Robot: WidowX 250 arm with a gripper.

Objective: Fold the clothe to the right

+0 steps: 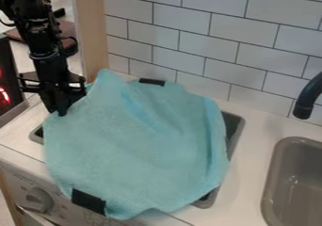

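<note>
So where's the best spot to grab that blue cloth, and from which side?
Probably the raised peak at the cloth's upper left in the picture, coming from the left: the fabric stands up there, offering something to pinch, and the gripper is close by.

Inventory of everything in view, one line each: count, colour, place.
cloth: 1, teal, spread over the basin
near patch: 1, black, cloth's near-left edge
far patch: 1, black, cloth's far edge
basin: 1, grey, mostly under the cloth
sink: 1, grey, right edge
faucet: 1, dark, above the sink
counter: 1, white, around basin and sink
tiled wall: 1, white, behind the counter
post: 1, light wood, upper left
knob: 1, grey, lower-left front
red glow: 1, left edge
arm: 1, black, upper left
gripper: 1, black, at cloth's left edge
</note>
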